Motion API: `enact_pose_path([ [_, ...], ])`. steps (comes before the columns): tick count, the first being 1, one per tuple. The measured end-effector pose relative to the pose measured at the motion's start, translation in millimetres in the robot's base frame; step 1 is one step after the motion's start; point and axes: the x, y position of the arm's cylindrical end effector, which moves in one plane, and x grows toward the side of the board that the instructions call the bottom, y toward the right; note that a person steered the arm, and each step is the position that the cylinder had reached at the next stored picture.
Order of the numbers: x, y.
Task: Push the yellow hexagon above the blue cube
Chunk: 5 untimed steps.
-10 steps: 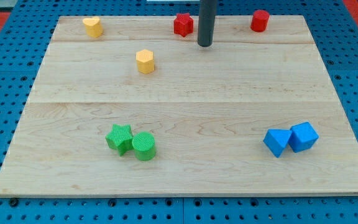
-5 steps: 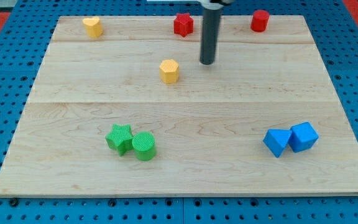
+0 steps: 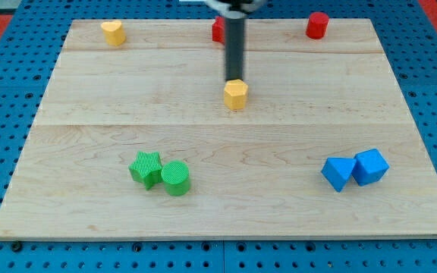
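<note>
My tip (image 3: 235,80) touched the yellow hexagon (image 3: 235,94) from the far side; blue cube (image 3: 371,166) lay well right-below it. No jaws, just a rod.

Two yellow blocks (image 3: 235,94), two red (image 3: 317,25), two green (image 3: 175,178), two blue (image 3: 370,166).
</note>
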Motion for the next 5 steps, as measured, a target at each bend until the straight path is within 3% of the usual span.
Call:
enact_pose_path([
  [1, -4, -71],
  [2, 23, -76],
  [4, 36, 114],
  [5, 36, 133],
])
